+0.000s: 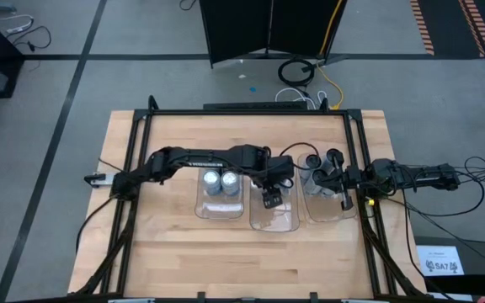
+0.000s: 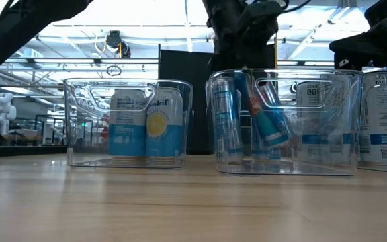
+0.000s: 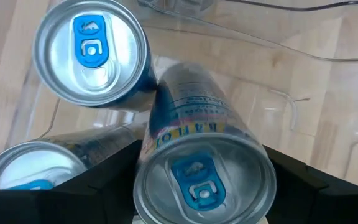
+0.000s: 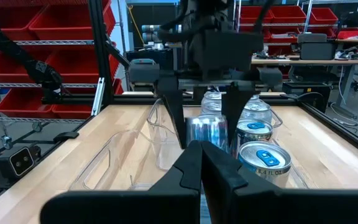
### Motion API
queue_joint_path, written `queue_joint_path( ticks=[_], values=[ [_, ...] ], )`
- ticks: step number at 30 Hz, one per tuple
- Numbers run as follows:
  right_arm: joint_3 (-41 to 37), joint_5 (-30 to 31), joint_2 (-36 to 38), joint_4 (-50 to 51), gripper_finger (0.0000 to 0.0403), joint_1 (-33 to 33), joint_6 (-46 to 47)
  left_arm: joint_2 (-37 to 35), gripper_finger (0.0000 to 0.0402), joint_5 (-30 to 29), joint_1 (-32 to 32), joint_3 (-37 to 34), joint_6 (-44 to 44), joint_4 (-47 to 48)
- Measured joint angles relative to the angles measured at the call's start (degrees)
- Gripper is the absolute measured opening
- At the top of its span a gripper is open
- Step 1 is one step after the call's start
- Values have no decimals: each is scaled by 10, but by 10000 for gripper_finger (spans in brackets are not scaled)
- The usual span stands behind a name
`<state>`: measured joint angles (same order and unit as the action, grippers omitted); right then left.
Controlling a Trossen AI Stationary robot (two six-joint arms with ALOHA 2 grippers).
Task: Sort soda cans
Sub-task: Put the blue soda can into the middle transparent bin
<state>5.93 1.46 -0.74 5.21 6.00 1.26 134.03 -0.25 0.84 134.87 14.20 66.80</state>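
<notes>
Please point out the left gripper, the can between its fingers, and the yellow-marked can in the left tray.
left gripper (image 4: 206, 112), right wrist view, between its fingertips.
blue-tab can (image 3: 197, 155), left wrist view, on its side wall.
yellow-marked can (image 2: 164, 128), low view, on its label.

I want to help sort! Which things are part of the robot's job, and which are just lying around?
Part of the job:
- soda cans in the clear trays
- tilted can between the left gripper fingers
- right gripper, shut, waiting beside the right tray

Just lying around:
- cables on the floor
- paper sheet beside the table
</notes>
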Motion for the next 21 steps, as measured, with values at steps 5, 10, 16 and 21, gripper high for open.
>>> queue_joint_path(
  ticks=[5, 10, 16, 21],
  values=[
    [0, 0, 0, -1, 0, 0, 0, 13, 271, 0, 0, 0, -2, -6],
    [0, 0, 0, -2, 0, 0, 0, 20, 272, 0, -1, 2, -2, -12],
    [0, 0, 0, -2, 0, 0, 0, 22, 273, -19, -2, 0, 0, -4],
    [-1, 0, 0, -2, 0, 0, 0, 22, 274, -19, -2, 0, 5, -23]
  ],
)
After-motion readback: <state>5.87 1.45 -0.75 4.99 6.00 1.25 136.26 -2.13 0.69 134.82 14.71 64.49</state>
